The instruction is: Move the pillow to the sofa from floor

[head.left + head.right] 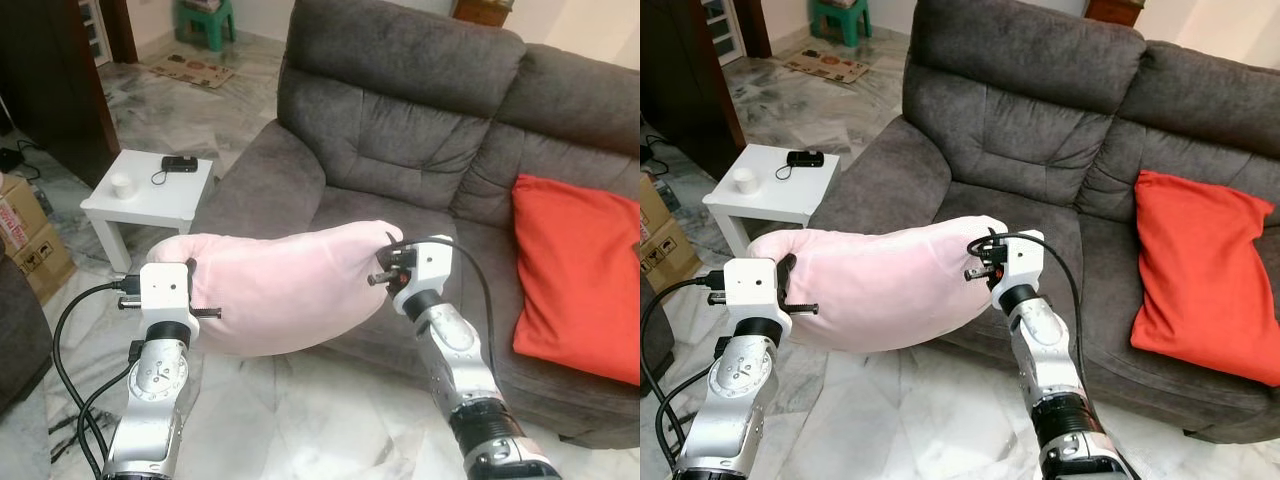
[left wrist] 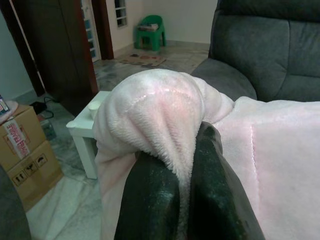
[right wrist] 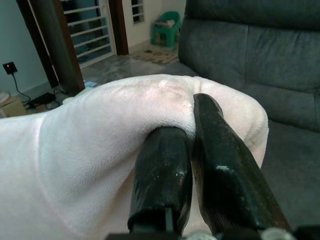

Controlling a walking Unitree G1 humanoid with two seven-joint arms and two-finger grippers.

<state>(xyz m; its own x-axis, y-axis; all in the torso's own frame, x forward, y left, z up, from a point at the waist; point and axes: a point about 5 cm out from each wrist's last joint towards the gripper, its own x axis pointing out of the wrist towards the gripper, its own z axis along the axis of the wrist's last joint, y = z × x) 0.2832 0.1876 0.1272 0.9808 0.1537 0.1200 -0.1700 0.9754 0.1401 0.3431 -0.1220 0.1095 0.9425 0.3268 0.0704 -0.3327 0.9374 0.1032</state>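
A long pale pink pillow [image 1: 285, 282] hangs in the air in front of the grey sofa [image 1: 400, 150], level with its seat edge. My left gripper [image 2: 182, 165] is shut on the pillow's left end, its black fingers [image 2: 215, 200] pinching a fold of the plush cover. At the right end, my right gripper [image 3: 192, 145] is shut on another fold. Both silver arms [image 1: 160, 370] reach up from below, holding the pillow stretched between them. The pillow sags slightly in the middle.
A red cushion [image 1: 575, 275] leans on the sofa's right seat. A small white side table [image 1: 150, 190] with a cup and a black device stands left of the sofa. Cardboard boxes [image 1: 25, 240] sit at far left. Marble floor [image 1: 310, 420] lies below.
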